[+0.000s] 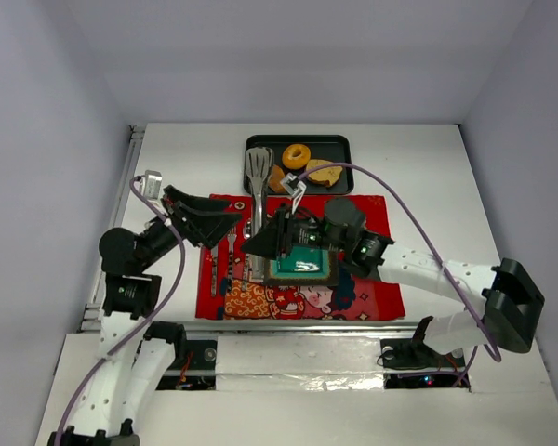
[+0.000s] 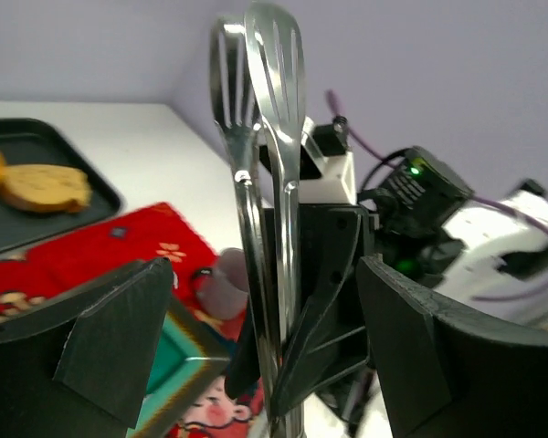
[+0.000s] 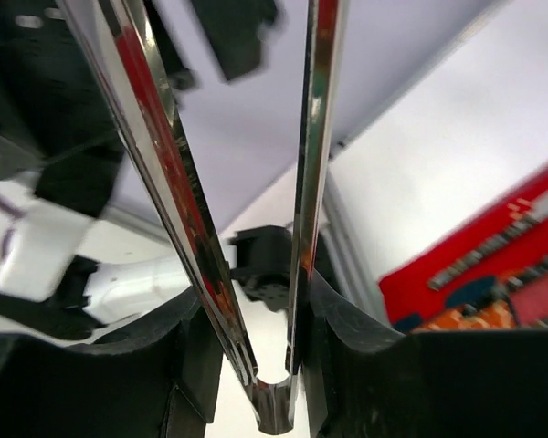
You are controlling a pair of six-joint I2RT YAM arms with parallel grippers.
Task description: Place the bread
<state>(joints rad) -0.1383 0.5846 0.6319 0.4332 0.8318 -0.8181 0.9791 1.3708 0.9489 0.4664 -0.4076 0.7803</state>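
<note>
The bread lies on a black tray [image 1: 339, 141] at the back: a golden ring doughnut [image 1: 296, 155], a brown roll [image 1: 277, 178] and a tan toast slice [image 1: 324, 174]. My right gripper [image 1: 268, 243] is shut on metal tongs [image 1: 258, 200], whose slotted tips reach the tray's left part beside the roll. In the right wrist view the fingers [image 3: 347, 328] squeeze the tongs [image 3: 315, 137] near their hinge. My left gripper [image 1: 229, 221] is open just left of the tongs. In the left wrist view the tongs [image 2: 265, 182] stand between its spread fingers [image 2: 110, 338]. The toast [image 2: 46, 187] shows there too.
A red patterned placemat [image 1: 372, 288] lies in front of the tray, with a teal square plate [image 1: 302, 267] on it under the right gripper and a fork [image 1: 231, 246] to the left. White walls enclose the table on three sides.
</note>
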